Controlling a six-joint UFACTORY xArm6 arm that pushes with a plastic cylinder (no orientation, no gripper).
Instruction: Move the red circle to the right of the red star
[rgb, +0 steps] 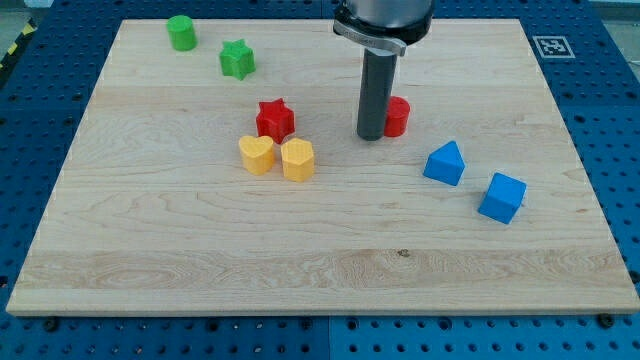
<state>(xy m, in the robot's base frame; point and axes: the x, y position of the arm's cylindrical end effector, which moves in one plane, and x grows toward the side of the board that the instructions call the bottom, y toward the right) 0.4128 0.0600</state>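
Plastic, small and rigid, the red circle block (397, 116) looks light enough to skid freely over the smooth wooden board (200, 250), so any nudge should be gentle and through its middle. It sits near the board's far edge, right of centre, already to the view's right of the red star block (275, 120). The rod has no fingers; its tip (371, 135) rests against the circle's left side, between both reds.
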